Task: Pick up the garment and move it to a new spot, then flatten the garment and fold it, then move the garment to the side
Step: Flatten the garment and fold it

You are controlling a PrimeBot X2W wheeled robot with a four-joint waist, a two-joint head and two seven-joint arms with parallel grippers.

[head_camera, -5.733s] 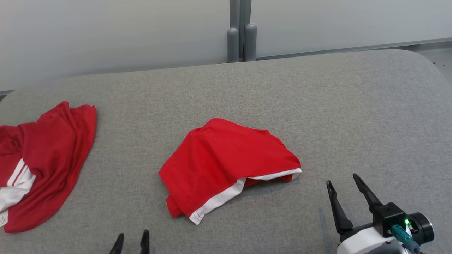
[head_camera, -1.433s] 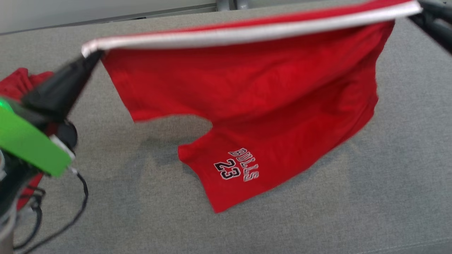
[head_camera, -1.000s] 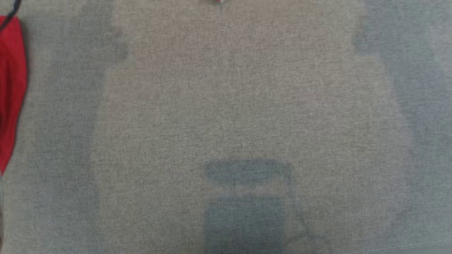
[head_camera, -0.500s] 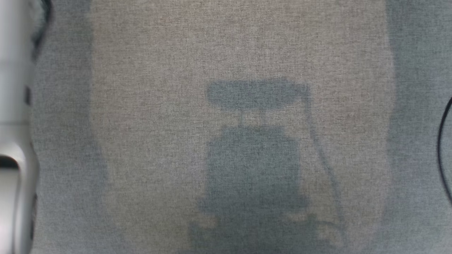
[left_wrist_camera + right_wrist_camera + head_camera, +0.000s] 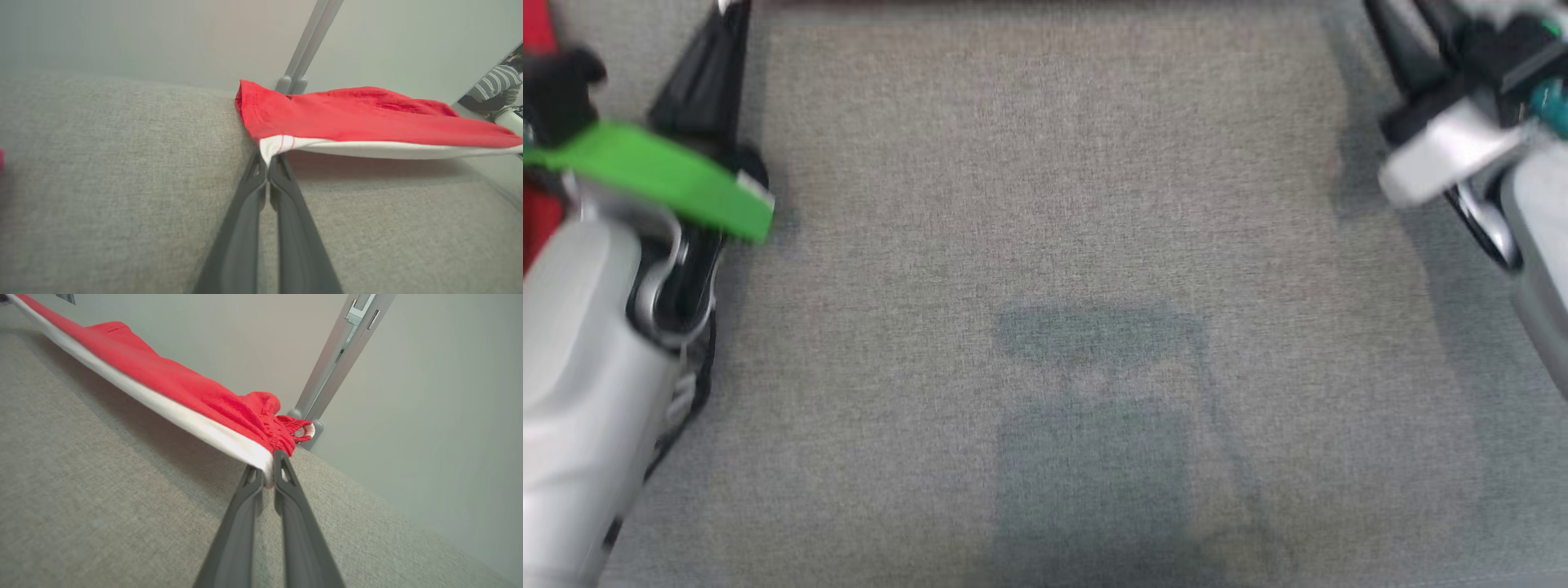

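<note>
Holding the garment (image 5: 359, 110) by its white hem (image 5: 388, 149): one corner nipped in the closed left gripper (image 5: 267, 163), the other in the closed right gripper (image 5: 269, 467). Stretched taut between them, raised above the grey pad (image 5: 102, 183), near the far wall (image 5: 122, 32).

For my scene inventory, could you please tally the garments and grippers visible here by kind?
Red garments: 2, the white-banded garment stretched between the grippers, and a second garment at the head view's left edge.
Grippers: 2, the left gripper and the right gripper, each shut on a corner of the white-banded garment.
Total: 4.
</note>
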